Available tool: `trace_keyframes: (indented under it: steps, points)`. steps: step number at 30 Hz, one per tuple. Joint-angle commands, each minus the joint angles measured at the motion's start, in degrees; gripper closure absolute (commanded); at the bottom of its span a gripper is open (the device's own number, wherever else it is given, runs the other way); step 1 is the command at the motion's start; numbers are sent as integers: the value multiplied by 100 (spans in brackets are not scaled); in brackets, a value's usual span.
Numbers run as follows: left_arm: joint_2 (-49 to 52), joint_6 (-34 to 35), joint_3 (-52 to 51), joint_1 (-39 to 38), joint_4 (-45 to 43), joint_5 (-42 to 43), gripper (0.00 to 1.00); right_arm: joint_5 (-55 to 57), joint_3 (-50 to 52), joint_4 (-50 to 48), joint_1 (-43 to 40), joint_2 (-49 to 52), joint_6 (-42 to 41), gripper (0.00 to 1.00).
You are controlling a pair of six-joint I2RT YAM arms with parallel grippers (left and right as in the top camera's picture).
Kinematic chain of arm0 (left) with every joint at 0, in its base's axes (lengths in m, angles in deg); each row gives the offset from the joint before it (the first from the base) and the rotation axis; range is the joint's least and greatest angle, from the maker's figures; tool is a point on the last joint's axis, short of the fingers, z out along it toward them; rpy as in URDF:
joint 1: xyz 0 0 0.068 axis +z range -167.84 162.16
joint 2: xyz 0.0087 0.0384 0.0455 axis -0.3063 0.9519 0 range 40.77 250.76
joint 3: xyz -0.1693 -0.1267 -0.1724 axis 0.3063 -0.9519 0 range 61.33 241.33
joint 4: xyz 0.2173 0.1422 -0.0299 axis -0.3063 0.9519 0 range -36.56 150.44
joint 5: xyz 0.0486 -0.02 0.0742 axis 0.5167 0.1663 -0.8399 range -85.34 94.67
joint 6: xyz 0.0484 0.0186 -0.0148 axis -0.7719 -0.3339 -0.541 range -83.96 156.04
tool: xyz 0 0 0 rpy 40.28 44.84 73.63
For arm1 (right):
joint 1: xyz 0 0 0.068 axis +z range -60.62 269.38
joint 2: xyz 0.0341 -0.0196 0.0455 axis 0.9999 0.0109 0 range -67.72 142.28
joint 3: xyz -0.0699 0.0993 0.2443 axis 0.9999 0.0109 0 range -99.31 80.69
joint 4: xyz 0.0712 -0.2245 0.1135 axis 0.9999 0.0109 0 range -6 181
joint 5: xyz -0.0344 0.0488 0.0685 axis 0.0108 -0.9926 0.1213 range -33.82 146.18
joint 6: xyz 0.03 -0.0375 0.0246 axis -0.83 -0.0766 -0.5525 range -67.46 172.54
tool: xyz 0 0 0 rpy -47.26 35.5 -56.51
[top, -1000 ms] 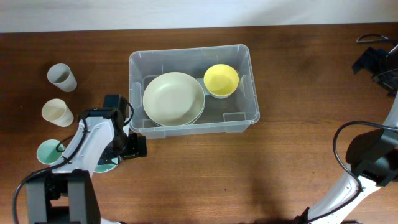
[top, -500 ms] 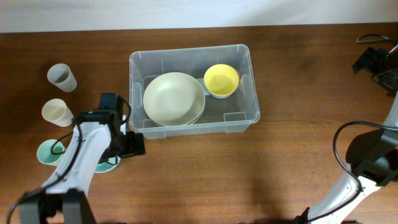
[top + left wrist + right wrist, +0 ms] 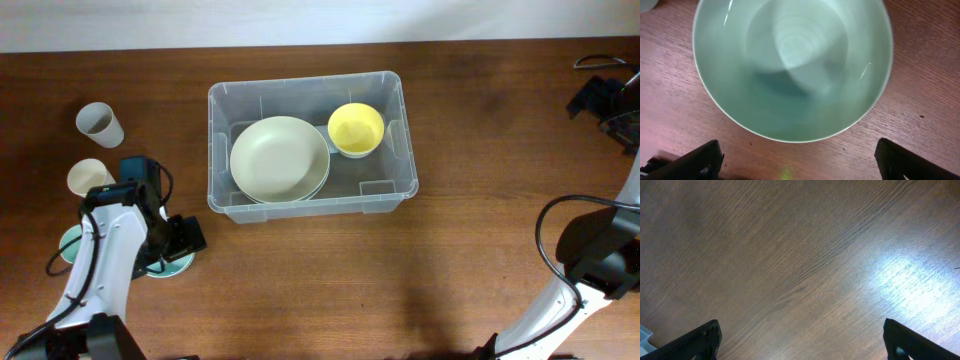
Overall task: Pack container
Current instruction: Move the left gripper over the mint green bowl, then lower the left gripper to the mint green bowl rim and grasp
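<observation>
Two dishes sit in the container [image 3: 385,182], which stands just above the middle of the overhead frame: a pale plate [image 3: 279,158] fills its left side and a yellow bowl [image 3: 356,128] sits in its upper right corner. At the left of the frame a grey cup [image 3: 99,123] and a cream cup [image 3: 90,178] stand on the table [image 3: 450,270]. Just below them is a teal bowl [image 3: 790,65] with nothing in it (from above, my left arm covers most of it).

My left gripper [image 3: 797,150] hovers over that bowl, fingers spread wide and holding nothing. My right gripper [image 3: 800,335] is spread just as wide over plain wood.

Since a second ago the left arm has swung leftward, away from the container's lower left corner. The dishes inside have not shifted.
</observation>
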Motion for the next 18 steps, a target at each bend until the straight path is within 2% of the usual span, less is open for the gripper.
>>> trace_keyframes:
  steps: [1,4,8,14,18]
  points:
    - [-50,85,-186,33,-55,-46,1,66,24,-2,-37,17,-4,1]
    - [-50,140,-269,35,-195,-68,1,66,24,-2,-37,17,-4,1]
    - [-50,868,-267,37,-199,-435,1,66,24,-2,-37,17,-4,1]
    - [-50,1759,-267,114,-192,-455,1,66,24,-2,-37,17,-4,1]
    - [-50,1858,-267,258,-260,-455,1,66,24,-2,-37,17,-4,1]
